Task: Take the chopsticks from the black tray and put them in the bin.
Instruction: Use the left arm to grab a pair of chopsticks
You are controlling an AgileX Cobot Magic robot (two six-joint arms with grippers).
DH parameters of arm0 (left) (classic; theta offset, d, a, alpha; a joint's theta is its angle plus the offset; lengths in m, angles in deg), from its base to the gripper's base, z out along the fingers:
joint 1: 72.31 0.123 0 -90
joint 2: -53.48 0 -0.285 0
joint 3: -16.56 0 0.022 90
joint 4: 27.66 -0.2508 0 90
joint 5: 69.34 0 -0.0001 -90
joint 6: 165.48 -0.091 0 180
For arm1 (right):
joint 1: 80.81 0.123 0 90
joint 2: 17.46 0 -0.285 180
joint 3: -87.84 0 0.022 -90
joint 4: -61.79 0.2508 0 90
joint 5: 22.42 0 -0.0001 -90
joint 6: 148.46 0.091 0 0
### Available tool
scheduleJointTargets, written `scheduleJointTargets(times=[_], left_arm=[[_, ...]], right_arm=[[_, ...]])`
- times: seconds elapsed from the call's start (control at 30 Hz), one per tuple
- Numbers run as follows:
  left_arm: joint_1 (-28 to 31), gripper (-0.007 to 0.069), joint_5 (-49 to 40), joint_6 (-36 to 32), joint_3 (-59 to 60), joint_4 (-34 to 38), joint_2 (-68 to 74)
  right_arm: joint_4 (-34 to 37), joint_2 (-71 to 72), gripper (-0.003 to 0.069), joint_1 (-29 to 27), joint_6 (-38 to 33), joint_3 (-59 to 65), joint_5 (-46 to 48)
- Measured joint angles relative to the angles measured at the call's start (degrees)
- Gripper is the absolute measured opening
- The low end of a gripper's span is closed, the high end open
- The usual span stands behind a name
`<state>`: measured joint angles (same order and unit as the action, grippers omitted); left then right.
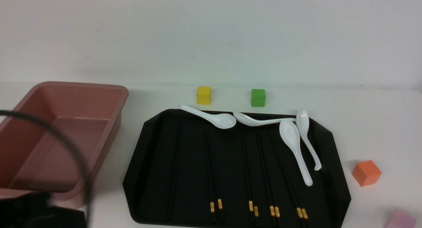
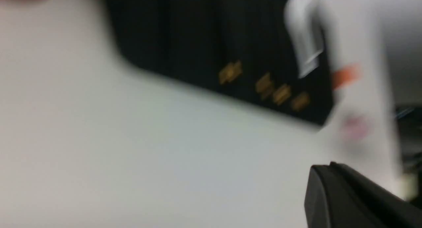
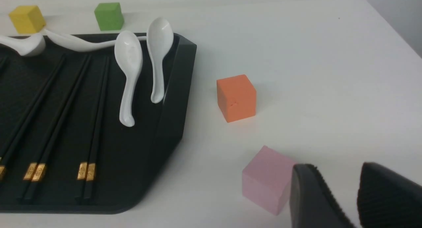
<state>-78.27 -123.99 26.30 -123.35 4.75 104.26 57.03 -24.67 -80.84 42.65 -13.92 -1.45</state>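
Observation:
The black tray (image 1: 138, 175) lies mid-table with several pairs of chopsticks (image 1: 211, 168) side by side in it. Most have gold bands near the front rim; one plain pair (image 1: 173, 168) is at the left. The pink bin (image 1: 66, 122) stands empty left of the tray. The left wrist view is blurred. My left gripper (image 2: 329, 167) is shut and empty above bare table near the tray's front corner (image 2: 184, 40). My right gripper (image 3: 336, 175) is open and empty right of the tray (image 3: 174, 89), beside a pink cube (image 3: 265, 178). The banded chopsticks (image 3: 95, 122) also show in that view.
Several white spoons (image 1: 293, 139) lie across the tray's back and right side. A yellow cube (image 1: 203, 95) and a green cube (image 1: 257, 97) sit behind the tray. An orange cube (image 1: 366, 172) and a pink cube (image 1: 400, 219) sit to its right. My left arm's dark bulk and cable (image 1: 66, 145) cross the bin's front.

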Motion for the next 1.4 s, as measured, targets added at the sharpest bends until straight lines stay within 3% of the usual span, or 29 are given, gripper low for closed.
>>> scheduleJointTargets(times=[0.2, 0.3, 0.5, 0.7, 1.1, 1.4], left_arm=[[-1.41, -0.0013, -8.24, -2.65, -13.64, -3.47, 24.65], [-6.60, -0.0013, -7.83, -2.22, -19.03, -4.79, 33.68], [-16.59, -0.0013, -7.01, 8.00, -30.69, -16.34, 49.67], [-22.14, 0.0031, -7.70, 17.06, -39.69, -27.97, 60.62], [-22.41, 0.0258, 0.69, 20.54, -42.19, -30.83, 68.87], [-22.41, 0.0281, 5.81, 20.54, -42.23, -30.88, 73.50]], right_arm=[[-0.05, 0.00, 0.0239, 0.00, 0.00, 0.00, 0.05], [-0.05, 0.00, 0.0239, 0.00, 0.00, 0.00, 0.05], [-0.01, 0.00, 0.0239, 0.00, 0.00, 0.00, 0.05], [-0.01, 0.00, 0.0239, 0.00, 0.00, 0.00, 0.05], [-0.01, 0.00, 0.0239, 0.00, 0.00, 0.00, 0.05], [-0.01, 0.00, 0.0239, 0.00, 0.00, 0.00, 0.05]])
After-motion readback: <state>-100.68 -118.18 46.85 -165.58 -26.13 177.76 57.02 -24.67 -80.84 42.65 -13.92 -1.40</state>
